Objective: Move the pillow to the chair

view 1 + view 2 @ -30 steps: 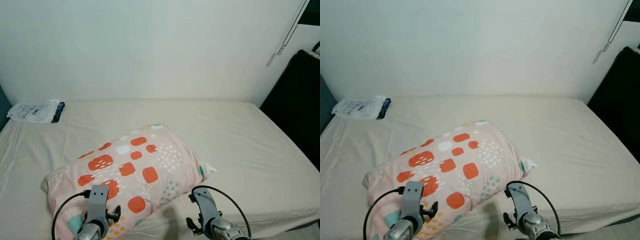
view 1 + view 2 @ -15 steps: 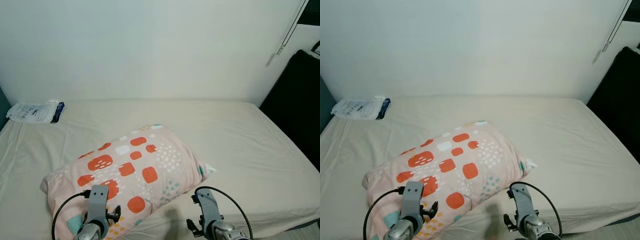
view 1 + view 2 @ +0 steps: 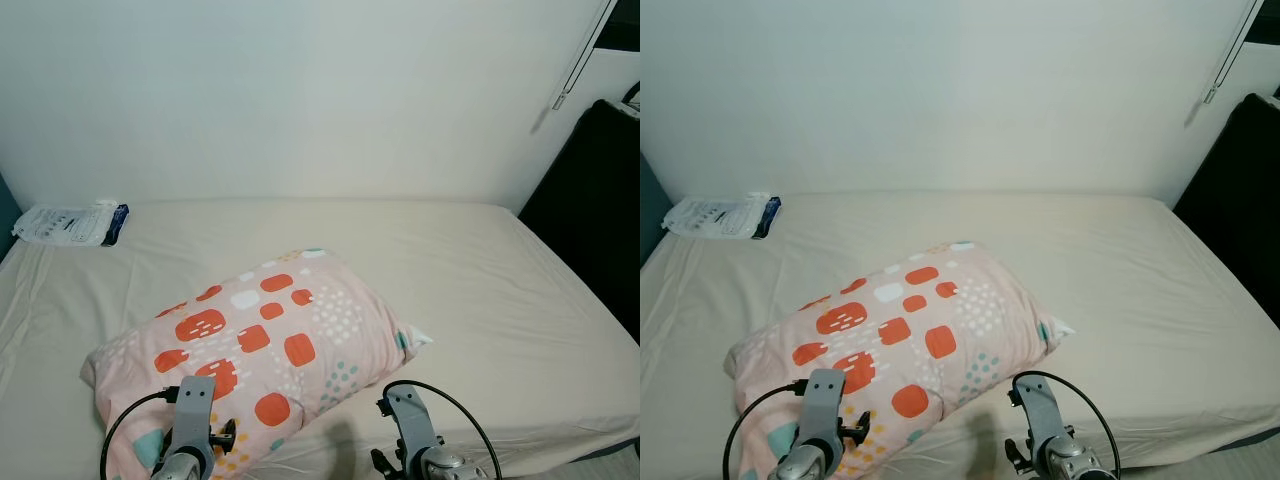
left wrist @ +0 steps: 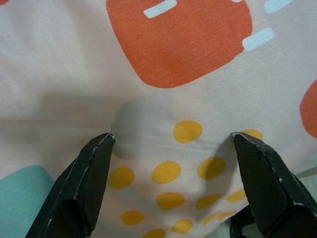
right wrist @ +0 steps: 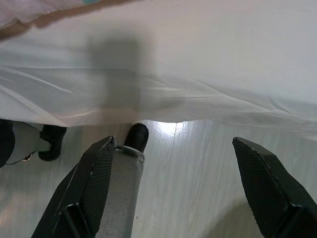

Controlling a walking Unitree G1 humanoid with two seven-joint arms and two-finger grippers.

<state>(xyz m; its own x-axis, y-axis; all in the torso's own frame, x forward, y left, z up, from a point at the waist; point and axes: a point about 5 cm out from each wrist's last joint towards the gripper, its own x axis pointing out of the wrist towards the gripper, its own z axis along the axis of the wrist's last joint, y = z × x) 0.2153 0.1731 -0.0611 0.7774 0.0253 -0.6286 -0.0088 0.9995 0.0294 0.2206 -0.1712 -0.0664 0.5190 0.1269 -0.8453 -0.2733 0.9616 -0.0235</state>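
Observation:
A pink pillow (image 3: pixel 262 342) with orange, white and teal patches lies slantwise on the near half of the bed (image 3: pixel 480 290). My left arm (image 3: pixel 190 440) rises at the bottom edge, over the pillow's near left corner. In the left wrist view my left gripper (image 4: pixel 171 144) is open just above the pillow cover (image 4: pixel 173 59), its fingertips (image 4: pixel 101 148) wide apart over yellow dots. My right arm (image 3: pixel 420 445) stands at the bed's near edge, right of the pillow. My right gripper (image 5: pixel 173 148) is open over the sheet edge (image 5: pixel 198 99) and the pale floor (image 5: pixel 188 188).
A white packet (image 3: pixel 70 222) lies at the bed's far left by the wall. A dark piece of furniture (image 3: pixel 598 210) stands to the right of the bed. My own leg and foot (image 5: pixel 131 158) show on the floor below the right gripper.
Both arms have sunk slightly toward the bottom of the eye views. The pillow and the bed have stayed in place.

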